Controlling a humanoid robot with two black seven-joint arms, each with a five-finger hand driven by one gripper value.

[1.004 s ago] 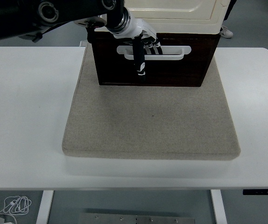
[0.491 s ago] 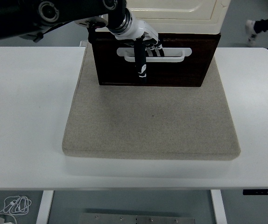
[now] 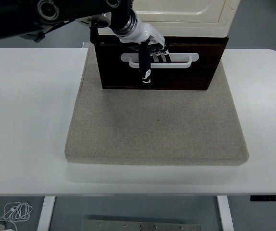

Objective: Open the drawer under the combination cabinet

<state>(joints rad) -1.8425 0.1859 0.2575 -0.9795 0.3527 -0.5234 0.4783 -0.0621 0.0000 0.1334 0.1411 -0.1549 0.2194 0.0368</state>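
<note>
Left hand [image 3: 150, 48] hooked through white handle [image 3: 159, 60] of dark drawer [image 3: 186, 72], beneath cream cabinet [image 3: 186, 14] on grey mat [image 3: 157, 125] covering the middle of the surface [image 3: 27, 110]. Grasp step apparently done; next, judged: straight pull toward near edge.

On the white table [image 3: 27, 120] we see a beige fabric mat [image 3: 157, 125] lying centrally, reaching toward the far edge. At the mat's far edge stands the cream-topped cabinet [image 3: 181, 14], its dark wooden drawer [image 3: 200, 72] beneath, facing us. Our left hand [image 3: 150, 45] sits on the drawer's white handle [image 3: 176, 61].
</note>
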